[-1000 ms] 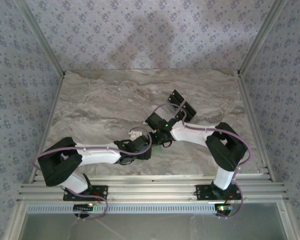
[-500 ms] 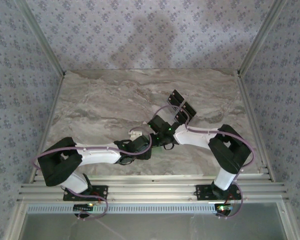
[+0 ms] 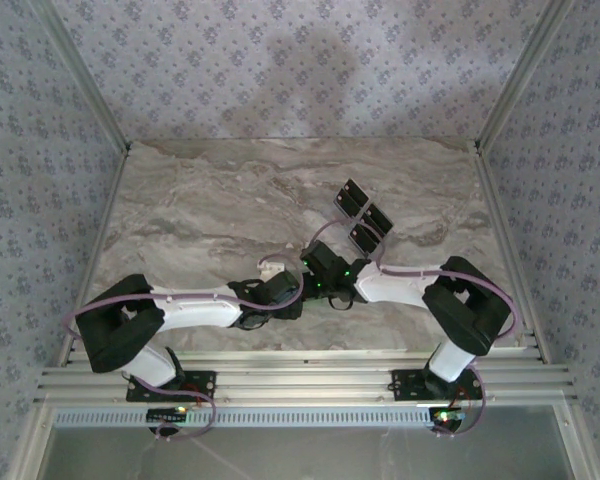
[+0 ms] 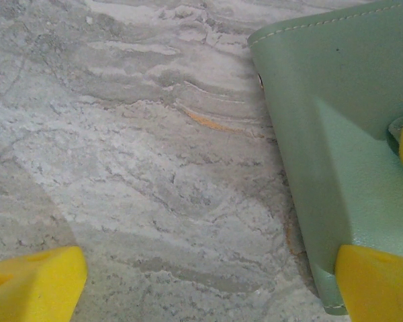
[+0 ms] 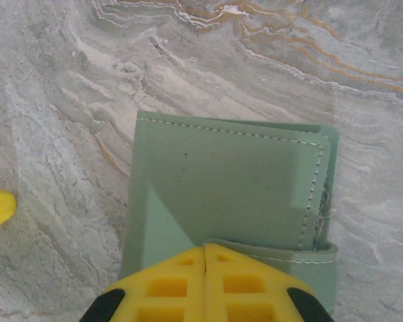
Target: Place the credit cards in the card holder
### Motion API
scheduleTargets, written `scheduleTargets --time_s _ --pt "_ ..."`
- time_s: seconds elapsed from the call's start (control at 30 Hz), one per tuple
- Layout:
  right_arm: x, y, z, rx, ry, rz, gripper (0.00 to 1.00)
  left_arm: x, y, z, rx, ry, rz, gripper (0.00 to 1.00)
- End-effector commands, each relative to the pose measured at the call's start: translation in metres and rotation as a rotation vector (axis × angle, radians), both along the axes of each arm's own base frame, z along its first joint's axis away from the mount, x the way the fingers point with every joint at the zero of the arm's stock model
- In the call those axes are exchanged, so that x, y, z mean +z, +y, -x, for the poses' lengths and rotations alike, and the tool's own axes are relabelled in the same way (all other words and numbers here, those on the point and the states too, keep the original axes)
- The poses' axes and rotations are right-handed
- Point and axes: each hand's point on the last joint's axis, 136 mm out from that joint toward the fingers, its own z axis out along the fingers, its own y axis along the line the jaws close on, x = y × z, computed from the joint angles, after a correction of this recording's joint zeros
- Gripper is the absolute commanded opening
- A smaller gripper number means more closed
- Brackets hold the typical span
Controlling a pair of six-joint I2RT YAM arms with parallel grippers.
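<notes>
While the card holder (image 5: 228, 188) lies folded, three credit cards (image 3: 377, 217) rest outside.

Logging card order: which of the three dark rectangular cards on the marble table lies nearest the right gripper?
The dark rectangular card at the row's near end, closest to the right gripper; the middle card and far card lie farther back.
</notes>
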Motion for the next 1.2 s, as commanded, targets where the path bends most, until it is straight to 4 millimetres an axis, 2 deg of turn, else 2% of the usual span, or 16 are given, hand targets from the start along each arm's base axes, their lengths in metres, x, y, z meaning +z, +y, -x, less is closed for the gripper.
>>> scheduleTargets --time_s 0.0,0.07,0.2,0.27,0.4,0.43,0.53,0.6,0.67,0.7,0.77,0.87,0.93,1.07,1.1,1.17 --pt "-0.067 -0.059 0.066 0.017 0.279 0.277 0.0 -0.018 0.01 0.011 -0.02 0.063 -0.069 0.96" --pt "-0.055 -0.046 0.056 0.027 0.255 0.253 0.05 -0.015 0.01 0.01 -0.025 0.055 -0.076 0.96" --pt "-0.026 -0.015 0.029 0.058 0.207 0.187 0.23 -0.007 0.012 0.005 -0.032 0.028 -0.091 0.97" --pt "-0.008 0.003 0.014 0.061 0.182 0.134 0.34 -0.003 0.014 0.003 -0.034 0.009 -0.1 0.97" --pt "0.042 0.034 -0.022 0.051 0.112 0.001 0.51 0.014 0.018 -0.006 -0.037 -0.049 -0.1 0.98" --pt "0.061 0.045 -0.033 0.053 0.082 -0.048 0.55 0.022 0.019 -0.01 -0.034 -0.069 -0.095 0.98" --pt "0.108 0.061 -0.052 0.061 0.026 -0.157 0.68 0.051 0.024 -0.022 -0.019 -0.135 -0.084 0.99" --pt "0.139 0.061 -0.062 0.06 -0.02 -0.2 0.83 0.076 0.031 -0.031 0.0 -0.187 -0.077 1.0" --pt "0.166 0.052 -0.067 0.05 -0.06 -0.224 0.96 0.103 0.042 -0.04 0.031 -0.244 -0.066 1.0" --pt "0.179 0.042 -0.073 0.033 -0.086 -0.228 1.0 0.116 0.052 -0.046 0.061 -0.274 -0.072 1.0" --pt "0.198 0.016 -0.081 -0.011 -0.129 -0.228 1.0 0.143 0.074 -0.058 0.128 -0.336 -0.075 1.0" --pt "0.218 -0.039 -0.096 -0.127 -0.2 -0.209 1.0 0.178 0.121 -0.08 0.283 -0.44 -0.064 1.0" --pt "0.227 -0.084 -0.107 -0.221 -0.262 -0.171 1.0 0.197 0.16 -0.092 0.411 -0.519 -0.05 1.0" --pt "0.229 -0.176 -0.121 -0.442 -0.349 -0.076 1.0 0.228 0.22 -0.107 0.553 -0.698 -0.053 1.0" --pt "0.219 -0.2 -0.121 -0.504 -0.355 -0.05 1.0 0.231 0.232 -0.11 0.563 -0.723 -0.075 1.0" --pt "0.213 -0.243 -0.124 -0.63 -0.439 0.003 1.0 0.228 0.255 -0.115 0.589 -0.743 -0.119 1.0"
